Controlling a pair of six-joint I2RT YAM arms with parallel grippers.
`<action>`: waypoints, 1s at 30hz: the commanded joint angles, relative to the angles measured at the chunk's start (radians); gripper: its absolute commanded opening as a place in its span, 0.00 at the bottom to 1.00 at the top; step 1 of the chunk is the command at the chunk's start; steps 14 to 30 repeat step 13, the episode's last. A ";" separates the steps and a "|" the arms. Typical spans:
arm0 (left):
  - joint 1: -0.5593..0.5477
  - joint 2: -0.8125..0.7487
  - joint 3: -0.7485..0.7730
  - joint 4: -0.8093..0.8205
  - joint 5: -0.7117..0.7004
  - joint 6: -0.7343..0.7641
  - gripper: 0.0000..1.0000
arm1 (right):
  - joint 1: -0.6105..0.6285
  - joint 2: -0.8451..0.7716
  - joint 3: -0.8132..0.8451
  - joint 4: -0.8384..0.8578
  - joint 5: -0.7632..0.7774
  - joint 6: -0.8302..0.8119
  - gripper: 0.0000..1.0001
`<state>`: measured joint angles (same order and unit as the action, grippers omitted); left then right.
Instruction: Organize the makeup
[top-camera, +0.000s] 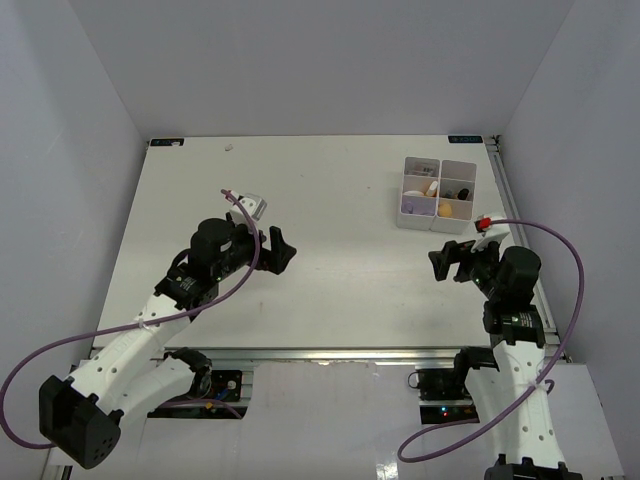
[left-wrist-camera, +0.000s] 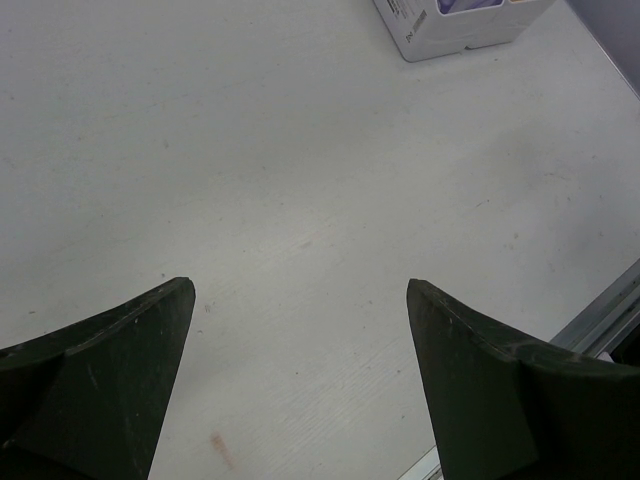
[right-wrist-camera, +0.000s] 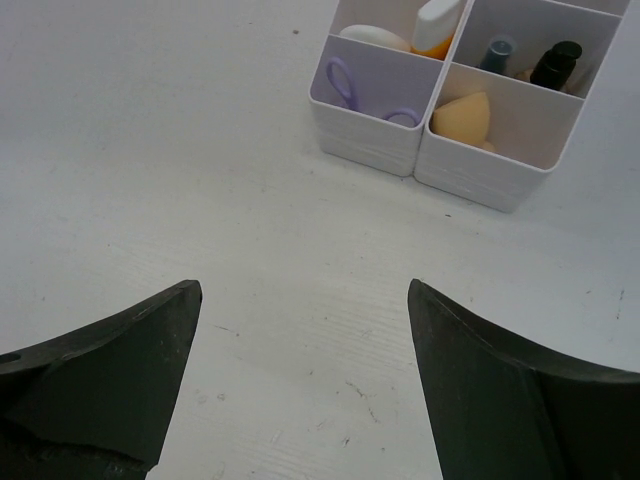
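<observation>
The makeup sits inside the white six-compartment box (top-camera: 401, 200) at the back right of the table. In the right wrist view the box (right-wrist-camera: 380, 150) holds a tan sponge (right-wrist-camera: 462, 115), a purple looped handle (right-wrist-camera: 365, 85), a white oval piece (right-wrist-camera: 375, 37), an orange white-capped tube (right-wrist-camera: 437, 28) and a dark-capped bottle (right-wrist-camera: 555, 65). My right gripper (right-wrist-camera: 303, 290) is open and empty over bare table just in front of the box; it also shows in the top view (top-camera: 447, 262). My left gripper (left-wrist-camera: 300, 285) is open and empty over the middle of the table (top-camera: 282, 250).
A corner of the box (left-wrist-camera: 450, 25) shows at the top of the left wrist view. An aluminium rail (top-camera: 350, 352) runs along the table's near edge and shows in the left wrist view (left-wrist-camera: 600, 320). White walls enclose the table. A small white speck (top-camera: 229, 147) lies at the back.
</observation>
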<state>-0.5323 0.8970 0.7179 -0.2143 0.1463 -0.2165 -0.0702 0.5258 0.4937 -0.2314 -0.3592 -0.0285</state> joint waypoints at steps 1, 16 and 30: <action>0.000 -0.002 -0.008 0.019 0.004 0.016 0.98 | -0.006 0.031 0.043 0.023 0.078 0.074 0.90; 0.000 -0.013 -0.012 0.024 0.006 0.020 0.98 | -0.006 0.042 0.055 0.012 0.118 0.091 0.90; 0.000 -0.013 -0.012 0.024 0.006 0.020 0.98 | -0.006 0.042 0.055 0.012 0.118 0.091 0.90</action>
